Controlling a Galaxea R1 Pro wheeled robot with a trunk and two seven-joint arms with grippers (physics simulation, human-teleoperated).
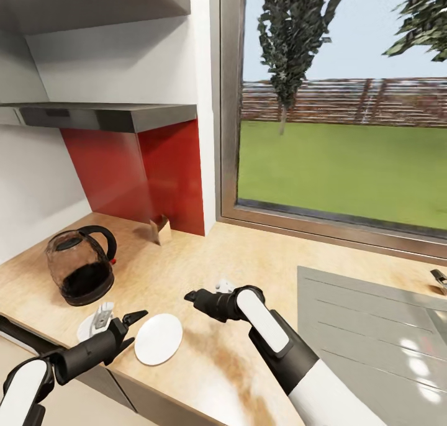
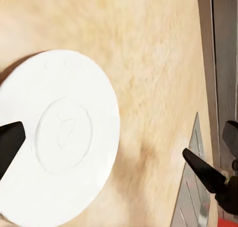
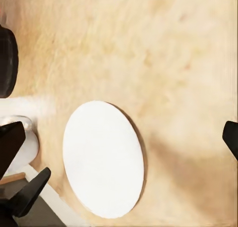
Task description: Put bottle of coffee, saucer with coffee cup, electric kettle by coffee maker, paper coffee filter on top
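Your left gripper (image 1: 127,328) sits at about 7 o'clock in the head view, its fingers spread wide with nothing between them, just above the wooden counter (image 1: 205,364). The saucer (image 1: 158,339) lies flat on the counter just beside those fingertips, toward 3 o'clock of them. In your left wrist view the saucer (image 2: 57,138) shows between the two dark fingertips (image 2: 9,145), with its round centre ring plain to see.

Your right gripper (image 1: 194,299) hangs over the counter near the middle of the head view, pointing toward 9 o'clock. Its jaws look parted, and in your right wrist view the saucer (image 3: 104,158) lies on bare wood between the widely separated fingertips (image 3: 231,138); it holds nothing.

The kettle (image 1: 82,266), dark glass with a black handle, stands upright on the counter at 9 o'clock, well apart from the saucer. A small white object (image 1: 99,320) lies between the kettle and your left gripper; what it is you cannot tell. A grey sink drainer (image 1: 366,326) is at 4 o'clock, under the window (image 1: 341,115).
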